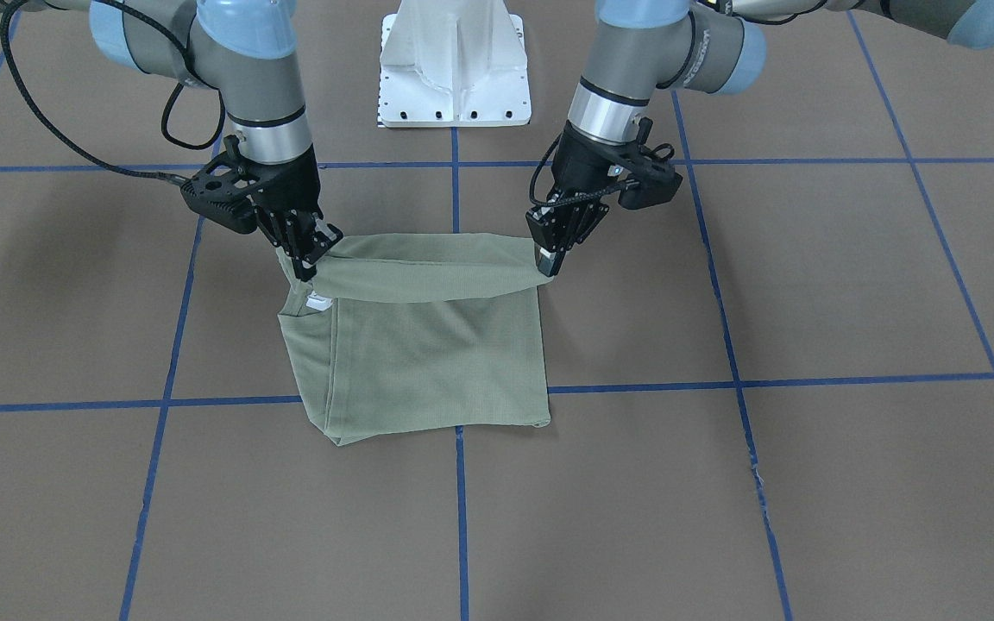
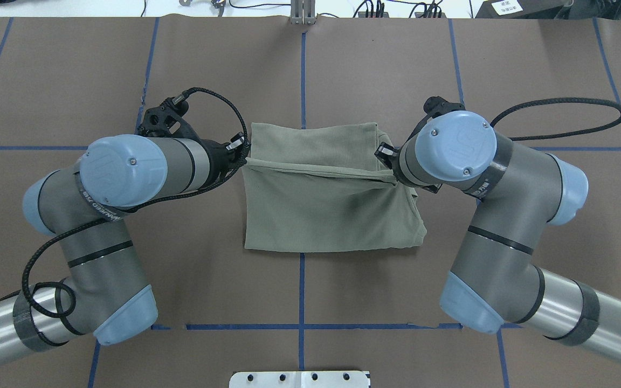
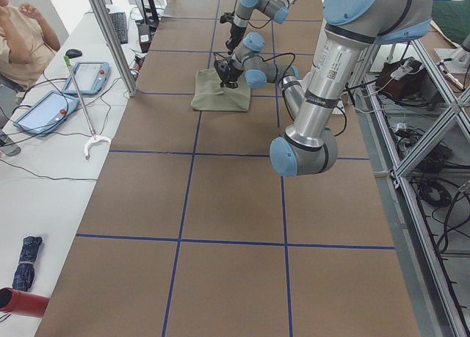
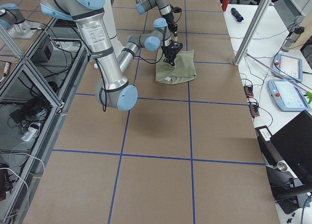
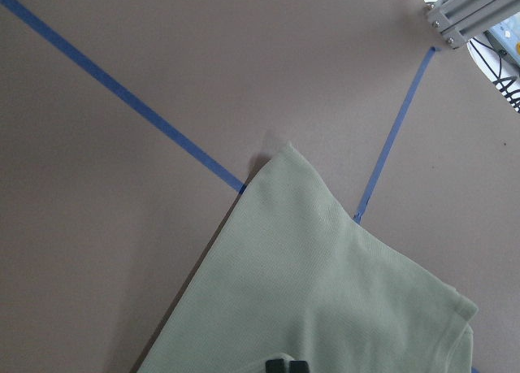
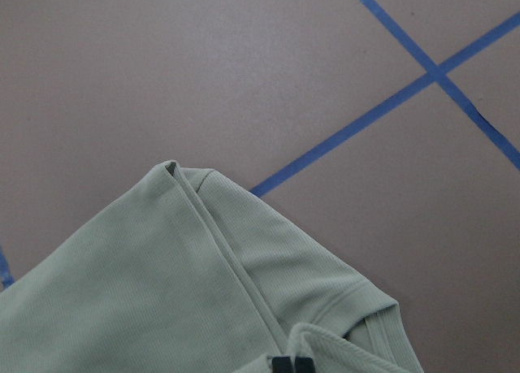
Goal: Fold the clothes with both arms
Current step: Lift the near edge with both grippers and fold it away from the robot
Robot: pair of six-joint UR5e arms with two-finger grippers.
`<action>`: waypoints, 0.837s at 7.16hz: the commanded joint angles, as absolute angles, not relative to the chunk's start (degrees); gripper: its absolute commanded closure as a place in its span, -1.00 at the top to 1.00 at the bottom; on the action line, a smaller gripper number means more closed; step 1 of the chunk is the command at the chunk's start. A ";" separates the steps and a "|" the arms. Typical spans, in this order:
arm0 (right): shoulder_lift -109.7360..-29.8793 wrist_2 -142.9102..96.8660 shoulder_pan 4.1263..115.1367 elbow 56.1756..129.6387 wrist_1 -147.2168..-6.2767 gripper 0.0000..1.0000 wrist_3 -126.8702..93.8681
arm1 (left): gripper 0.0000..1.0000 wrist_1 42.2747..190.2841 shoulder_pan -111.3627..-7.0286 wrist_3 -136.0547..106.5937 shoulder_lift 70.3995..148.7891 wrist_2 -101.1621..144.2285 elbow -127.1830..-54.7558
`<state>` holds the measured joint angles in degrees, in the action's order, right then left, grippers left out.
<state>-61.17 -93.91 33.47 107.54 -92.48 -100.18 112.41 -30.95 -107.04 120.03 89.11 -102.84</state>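
The clothes (image 1: 428,362) are one sage-green knit shirt, folded into a rough square on the brown table. Its edge nearest the robot is lifted into a taut band (image 1: 428,267) between both grippers. My left gripper (image 1: 546,261) is shut on that band's corner on the robot's left, also visible from overhead (image 2: 239,155). At the other corner my right gripper (image 1: 307,259) is shut on the cloth, beside the collar and its white hang tag (image 1: 318,302). Both wrist views look down on green cloth (image 5: 325,292) (image 6: 162,292), with only the black fingertips showing at the bottom edge.
The white pedestal base (image 1: 454,69) stands behind the shirt on the robot's side. Blue tape lines (image 1: 459,517) grid the table. In the exterior left view a person (image 3: 22,36) sits at a side bench with tablets (image 3: 87,76) and an aluminium post (image 3: 110,36).
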 commanded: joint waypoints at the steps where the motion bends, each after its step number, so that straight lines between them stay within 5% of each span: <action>1: -58.28 -94.04 36.02 100.14 -88.11 -1.00 -98.35 | -1.00 115.66 -32.95 -104.43 124.09 88.95 -94.33; 6: -54.49 -94.04 36.91 90.54 -82.98 -1.00 -97.04 | -1.00 121.28 -34.63 -100.90 125.07 88.77 -87.64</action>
<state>-54.91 -94.04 36.69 92.16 -83.73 -97.81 119.57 -34.30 -101.08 124.98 88.78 -88.99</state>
